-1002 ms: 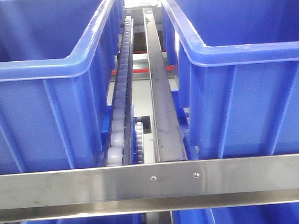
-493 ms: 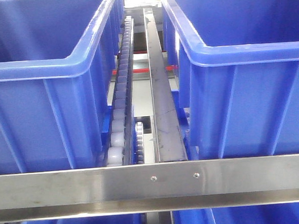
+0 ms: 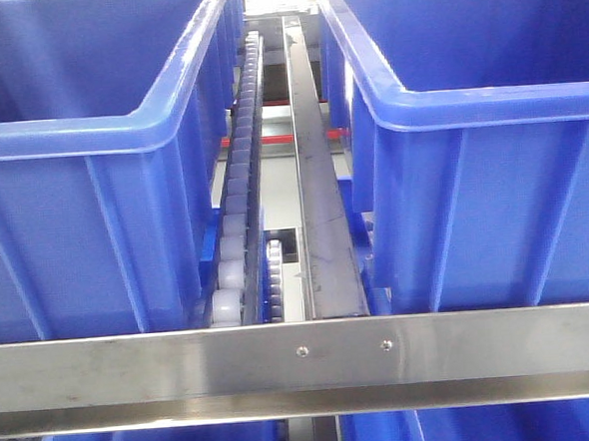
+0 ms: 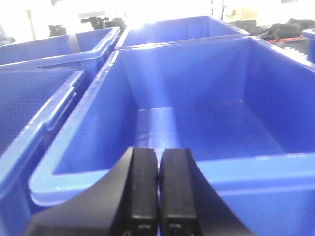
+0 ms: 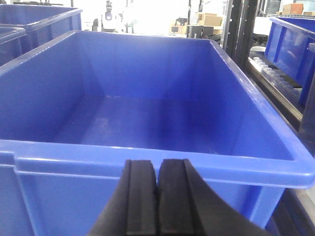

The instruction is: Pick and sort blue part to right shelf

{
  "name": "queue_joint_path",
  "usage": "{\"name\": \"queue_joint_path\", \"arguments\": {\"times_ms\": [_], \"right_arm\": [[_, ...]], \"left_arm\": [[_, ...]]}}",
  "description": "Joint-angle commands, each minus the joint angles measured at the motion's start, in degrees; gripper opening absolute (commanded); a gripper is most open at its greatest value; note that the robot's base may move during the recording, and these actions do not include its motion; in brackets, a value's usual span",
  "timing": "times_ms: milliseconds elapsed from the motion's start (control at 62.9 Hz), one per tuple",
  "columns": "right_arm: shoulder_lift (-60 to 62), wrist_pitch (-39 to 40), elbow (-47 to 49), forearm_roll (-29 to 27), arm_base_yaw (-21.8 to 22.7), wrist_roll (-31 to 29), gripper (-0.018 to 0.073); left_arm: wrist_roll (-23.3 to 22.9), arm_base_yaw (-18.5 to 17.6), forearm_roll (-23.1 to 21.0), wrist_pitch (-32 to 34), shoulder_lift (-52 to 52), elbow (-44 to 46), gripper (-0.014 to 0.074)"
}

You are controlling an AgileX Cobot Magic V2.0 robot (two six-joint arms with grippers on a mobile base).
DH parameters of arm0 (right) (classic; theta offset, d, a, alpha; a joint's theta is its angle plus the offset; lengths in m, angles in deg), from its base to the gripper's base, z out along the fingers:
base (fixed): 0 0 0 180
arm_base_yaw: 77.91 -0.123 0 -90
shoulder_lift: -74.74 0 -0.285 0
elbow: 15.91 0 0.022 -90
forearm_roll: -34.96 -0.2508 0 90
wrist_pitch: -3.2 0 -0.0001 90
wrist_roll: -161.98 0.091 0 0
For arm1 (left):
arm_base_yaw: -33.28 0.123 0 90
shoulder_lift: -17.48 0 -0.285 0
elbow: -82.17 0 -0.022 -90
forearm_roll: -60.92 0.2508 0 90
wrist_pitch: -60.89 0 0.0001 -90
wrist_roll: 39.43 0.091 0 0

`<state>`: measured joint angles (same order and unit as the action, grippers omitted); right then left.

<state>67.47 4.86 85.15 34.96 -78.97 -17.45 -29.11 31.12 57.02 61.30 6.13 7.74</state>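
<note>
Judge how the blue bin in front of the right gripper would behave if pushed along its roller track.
The bin looks empty, so probably light. Its thick rim suggests stiff walls. On the rollers it would likely glide easily.

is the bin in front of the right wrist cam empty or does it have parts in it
Empty: the large blue plastic bin shows only bare floor. The right gripper sits before its near rim, black fingers pressed together.

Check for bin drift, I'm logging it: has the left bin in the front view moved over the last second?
No. The left bin sits at the same spot against the steel crossbar and roller track.
</note>
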Motion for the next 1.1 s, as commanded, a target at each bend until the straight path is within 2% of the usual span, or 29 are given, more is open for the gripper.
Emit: {"name": "queue_joint_path", "arguments": {"times_ms": [0,159,207,1081], "right_arm": [[1.33,5.71,1.21,0.0,-0.16,-0.56,0.0055],[1.33,5.71,1.21,0.0,-0.16,-0.56,0.0055],[1.33,5.71,1.21,0.0,-0.16,-0.56,0.0055],[1.33,5.67,1.21,0.0,-0.16,-0.56,0.0055]], "left_arm": [[-0.62,-0.63,-0.12,5.16,1.0,-0.01,0.0134],[-2.36,-0.63,-0.12,5.82,5.02,-4.67,0.0134],[-3.01,-0.63,-0.12,3.99,5.28,-4.55,0.0134],[-3.01,-0.63,-0.12,4.53,5.13,-4.55,0.0134]]}}
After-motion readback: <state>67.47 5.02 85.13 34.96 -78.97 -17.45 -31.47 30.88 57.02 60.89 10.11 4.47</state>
